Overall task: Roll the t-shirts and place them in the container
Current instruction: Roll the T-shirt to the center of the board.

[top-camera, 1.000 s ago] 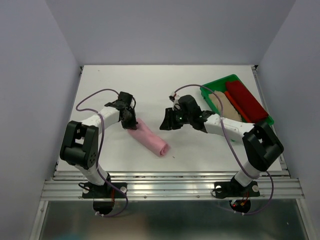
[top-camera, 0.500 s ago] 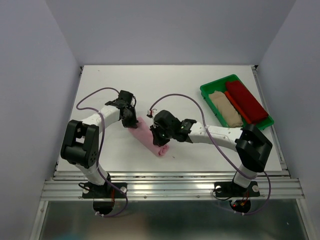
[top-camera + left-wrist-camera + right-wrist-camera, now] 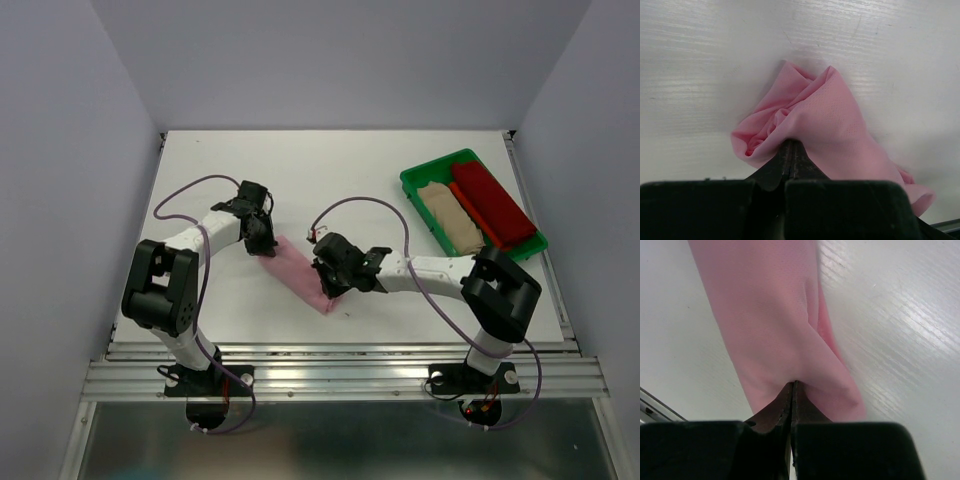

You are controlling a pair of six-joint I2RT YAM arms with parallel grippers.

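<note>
Pink cotton describes the light pink t-shirt (image 3: 298,270), a loose tube lying slantwise on the white table (image 3: 400,330), near the front and left of centre. Its far-left end is crumpled into soft folds, and there the left gripper (image 3: 792,150) pinches it with fingers pressed together. The right gripper (image 3: 792,387) nips the smoother near-right end, apparently just a fold of cloth. At the far right, a green tray (image 3: 440,160) holds the beige t-shirt (image 3: 450,218) and dark red t-shirt (image 3: 492,203), rolled side by side.
</note>
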